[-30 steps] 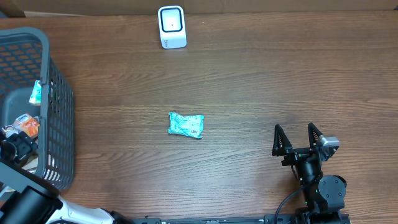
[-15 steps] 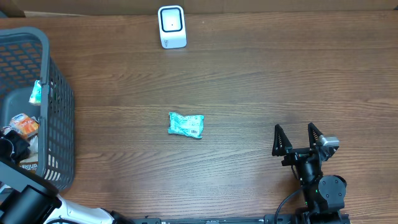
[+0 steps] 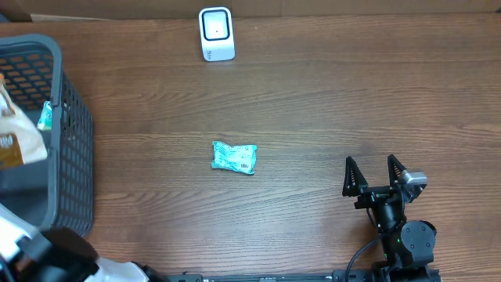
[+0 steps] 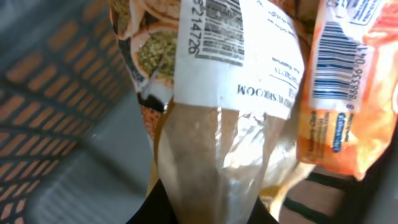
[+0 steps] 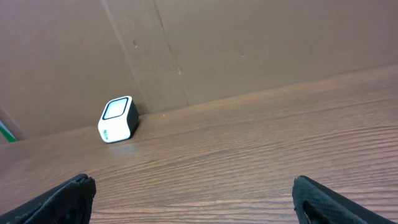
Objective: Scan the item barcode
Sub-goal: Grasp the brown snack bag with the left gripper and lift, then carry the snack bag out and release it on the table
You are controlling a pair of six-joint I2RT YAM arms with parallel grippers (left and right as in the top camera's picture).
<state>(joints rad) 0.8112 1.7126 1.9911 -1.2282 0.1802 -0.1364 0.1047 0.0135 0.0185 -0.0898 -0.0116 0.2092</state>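
My left pincer is clamped on the bare end of a brown-and-clear plastic pouch, which reaches straight out ahead of it above the dark grey mesh basket. I judge the film light, crinkly and slippery, so gripping this edge leaves the white barcode label uncovered. My right pincer stands wide and empty.

I'm looking down on a dark brown wooden table, its grain running from 9 o'clock to 3 o'clock across the overhead view. Along its 12 o'clock edge stands a plain cardboard wall — brown panels meeting at slanted seams, with a few small marks. The light is soft and even — a faint sheen lies on the wood.
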